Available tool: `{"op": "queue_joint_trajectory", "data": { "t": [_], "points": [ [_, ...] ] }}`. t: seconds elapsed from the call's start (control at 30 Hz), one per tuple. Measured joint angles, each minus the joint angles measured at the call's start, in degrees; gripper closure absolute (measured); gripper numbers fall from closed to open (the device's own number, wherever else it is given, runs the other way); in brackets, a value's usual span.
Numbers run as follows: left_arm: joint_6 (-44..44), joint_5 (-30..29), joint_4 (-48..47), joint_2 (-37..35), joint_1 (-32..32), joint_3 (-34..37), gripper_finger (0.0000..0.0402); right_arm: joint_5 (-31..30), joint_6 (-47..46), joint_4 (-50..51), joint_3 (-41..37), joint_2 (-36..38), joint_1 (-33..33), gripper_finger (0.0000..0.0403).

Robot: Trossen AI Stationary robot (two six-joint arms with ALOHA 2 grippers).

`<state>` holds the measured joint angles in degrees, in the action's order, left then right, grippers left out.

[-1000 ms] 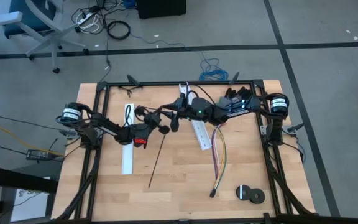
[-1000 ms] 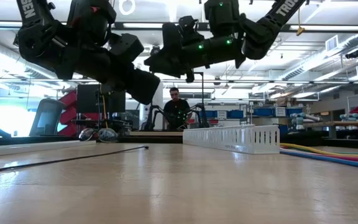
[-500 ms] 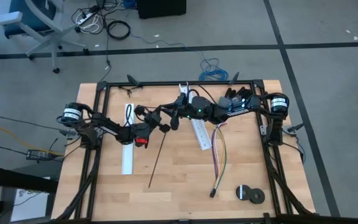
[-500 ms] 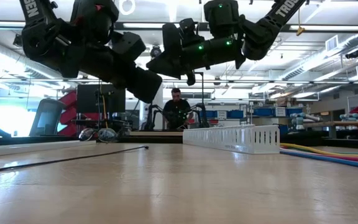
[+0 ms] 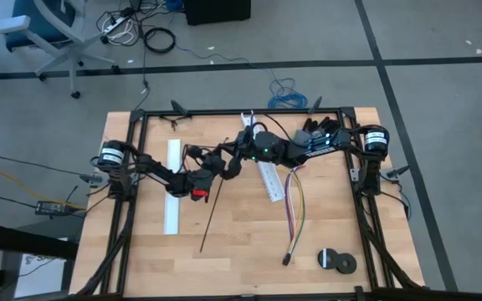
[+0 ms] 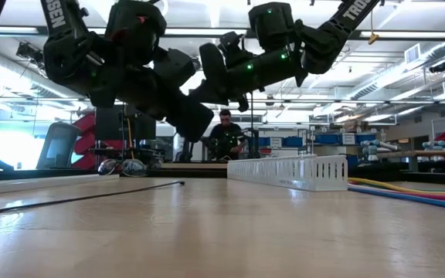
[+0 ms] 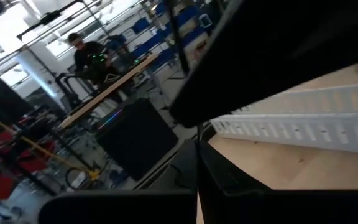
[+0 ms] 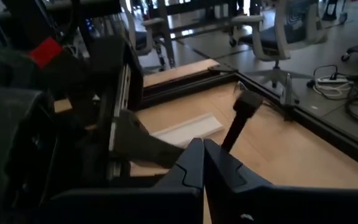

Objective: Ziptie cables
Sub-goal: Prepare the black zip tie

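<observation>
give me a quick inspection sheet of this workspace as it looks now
surface: wooden table in a black frame.
job's things: cables loose right of centre; one ziptie flat on the wood.
clutter: two white channels; black tape rolls.
grippers: left tool and right tool shut, meeting above the table, a black ziptie held between them.
cables: unbundled, untied.
surroundings: office chair, floor leads, a person at a far bench.

A grey floor, crossed by dark seams, surrounded the wooden desk. An office chair and loose floor cables lay beyond it. In the low view, ceiling lights lit a workshop where a person sat among benches.
</observation>
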<state>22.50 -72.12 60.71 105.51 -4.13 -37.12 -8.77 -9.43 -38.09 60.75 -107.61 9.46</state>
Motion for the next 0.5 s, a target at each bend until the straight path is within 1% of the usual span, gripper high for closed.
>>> {"op": "queue_joint_trajectory", "data": {
  "t": [0.2, 0.37, 0.5],
  "points": [
    [-0.2, -2.9, 0.2, 0.0, 0.0, 0.0, 0.0399, 1.0, 0.6, 0.6, 0.0, 0.0, -0.4, 0.0401],
    [-0.5, -4.6, 0.3, 0.0, -0.1, 0.4, 0.0398, -2.3, 0.6, 0.4, -0.9, 0.0, -0.9, 0.0402],
    [-0.6, -4.9, 0.6, 0.0, -0.1, 0.7, 0.0398, -2.5, 0.5, -0.3, -1.0, 0.0, -1.0, 0.0402]
  ]
}}
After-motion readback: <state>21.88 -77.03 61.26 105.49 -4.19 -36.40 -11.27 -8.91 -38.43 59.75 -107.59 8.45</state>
